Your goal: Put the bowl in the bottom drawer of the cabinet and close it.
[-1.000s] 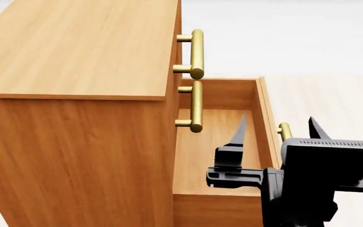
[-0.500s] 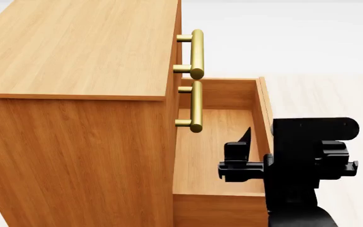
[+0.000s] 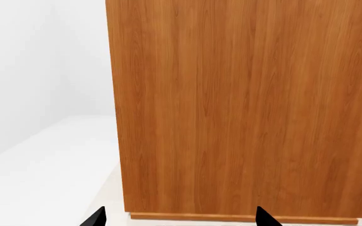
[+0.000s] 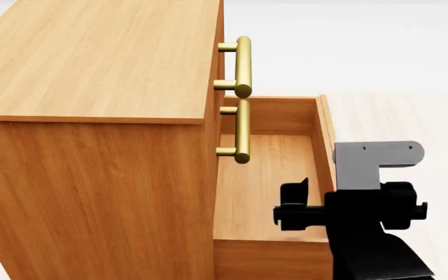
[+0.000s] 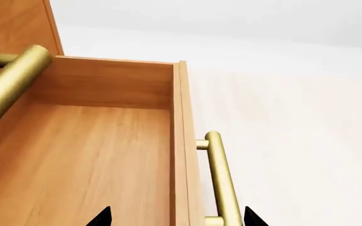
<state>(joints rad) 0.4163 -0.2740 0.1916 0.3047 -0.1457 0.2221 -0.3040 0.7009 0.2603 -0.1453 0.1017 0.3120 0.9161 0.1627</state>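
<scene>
**Inspector:** Head view first. The bowl is in no picture; I cannot say where it is. The bottom drawer stands pulled out of the cabinet, and the part of its floor that shows is bare wood.

**Clerk:** And the grippers?

**Inspector:** The right gripper straddles the drawer's front wall, one tip over the inside, the other beyond the brass bar handle. Its jaws are spread wide and hold nothing. The left gripper faces the cabinet's plain side panel, tips also well apart, empty.

**Clerk:** Which step, then?

**Inspector:** I judge the opening still under way, the bowl not yet placed. The next move calls for pulling the drawer further out. The two upper drawers are closed.
</scene>
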